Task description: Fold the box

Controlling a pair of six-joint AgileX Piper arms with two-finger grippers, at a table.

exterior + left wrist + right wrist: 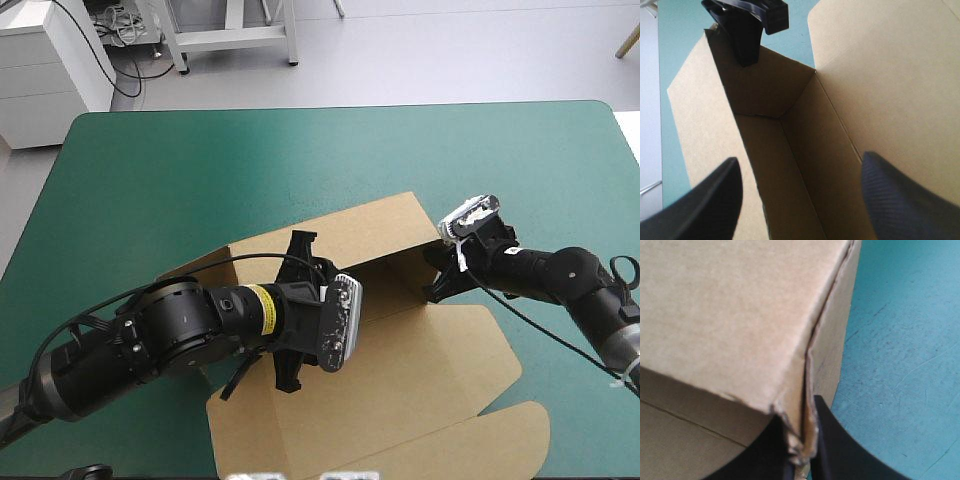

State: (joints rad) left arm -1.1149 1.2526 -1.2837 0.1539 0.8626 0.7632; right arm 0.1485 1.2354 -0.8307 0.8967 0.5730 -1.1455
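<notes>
The left gripper (801, 160) is spread wide, with the brown box's (785, 175) walled trough between and ahead of its black fingers. The right gripper (799, 410) is clenched on the far end wall's corner — board pinched between its fingers — with the teal-green cover (905, 340) just beside.

You are seeing a plain brown box (400, 330), unprinted, lying on the teal-green cover (150, 180). The left gripper (800, 160) and right gripper (799, 430) are showing black fingers (705, 205). A yellow band (262, 310) is ringing the left arm (150, 340) at seven o'clock.
</notes>
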